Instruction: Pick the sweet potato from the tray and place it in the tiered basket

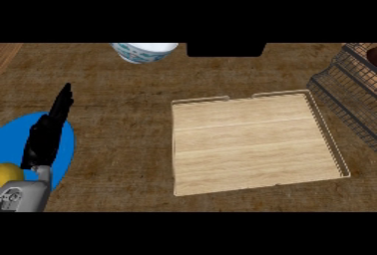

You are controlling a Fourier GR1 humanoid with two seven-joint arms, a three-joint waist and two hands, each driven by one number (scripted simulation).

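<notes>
The wooden tray [250, 149] lies in the middle of the counter with nothing on its boards. At the right edge stands the black wire tiered basket [346, 94], partly cut off by the view. A reddish-brown shape [359, 49] shows inside the basket's top corner; it may be the sweet potato, but too little of it is visible to be sure. My left hand [46, 137] is at the far left, fingers straight and pointing away, holding nothing. My right hand shows nowhere.
A blue plate [63, 149] lies under my left hand, with a yellow object [9, 173] at its near left edge. A white and teal bowl [145, 52] stands at the back, next to a black block [225, 49].
</notes>
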